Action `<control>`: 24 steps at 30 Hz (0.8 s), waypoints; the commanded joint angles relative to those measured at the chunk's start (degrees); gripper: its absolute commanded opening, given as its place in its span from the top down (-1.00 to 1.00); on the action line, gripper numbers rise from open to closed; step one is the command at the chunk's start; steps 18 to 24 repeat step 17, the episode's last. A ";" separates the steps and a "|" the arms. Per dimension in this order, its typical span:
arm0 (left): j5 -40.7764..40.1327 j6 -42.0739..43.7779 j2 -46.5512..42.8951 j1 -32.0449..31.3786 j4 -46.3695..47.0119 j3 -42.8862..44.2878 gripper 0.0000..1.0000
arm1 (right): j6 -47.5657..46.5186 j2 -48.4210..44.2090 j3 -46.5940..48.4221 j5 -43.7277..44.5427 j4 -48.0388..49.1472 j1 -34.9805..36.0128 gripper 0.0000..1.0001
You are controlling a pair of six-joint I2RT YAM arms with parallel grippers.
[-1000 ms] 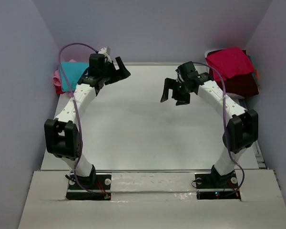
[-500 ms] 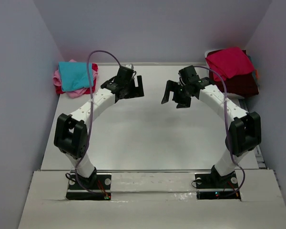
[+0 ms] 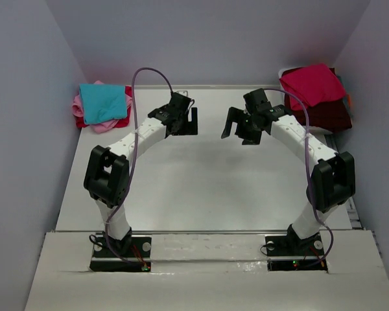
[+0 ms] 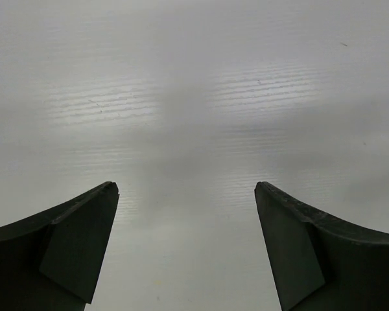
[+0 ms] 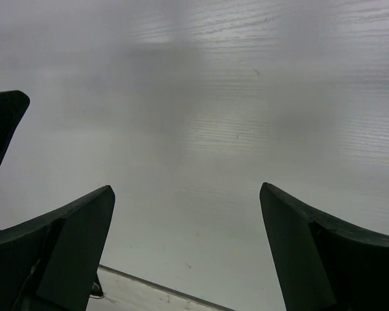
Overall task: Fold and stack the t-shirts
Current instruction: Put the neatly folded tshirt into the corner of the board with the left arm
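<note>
Top external: turquoise t-shirt (image 3: 102,102) far-left corner, red t-shirt (image 3: 311,84) far-right, table (image 3: 201,188) between.

Wrist views: my left fingers (image 4: 68,253) and right fingers (image 5: 61,253) are cut off by the lower edge. A dark shape (image 5: 1,126) left of my right gripper (image 5: 185,189) is cropped and is my left gripper.

Overhead view: far left of my left gripper (image 3: 185,120), the turquoise t-shirt (image 3: 102,102) hides most of the pink t-shirt (image 3: 78,103) and red t-shirt (image 3: 127,92). Right of my right gripper, the crimson t-shirt (image 3: 311,84) covers much of the dark maroon t-shirt (image 3: 327,115).
</note>
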 commanded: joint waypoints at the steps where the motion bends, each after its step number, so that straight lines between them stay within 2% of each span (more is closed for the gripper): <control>1: -2.23 3.70 -1.02 0.11 1.05 0.48 -0.98 | 0.98 -1.45 0.79 2.25 2.22 -0.40 -1.00; 24: -1.00 5.46 -3.57 0.11 2.37 -2.24 -0.98 | 1.77 -1.98 1.23 3.57 1.61 -0.40 -1.00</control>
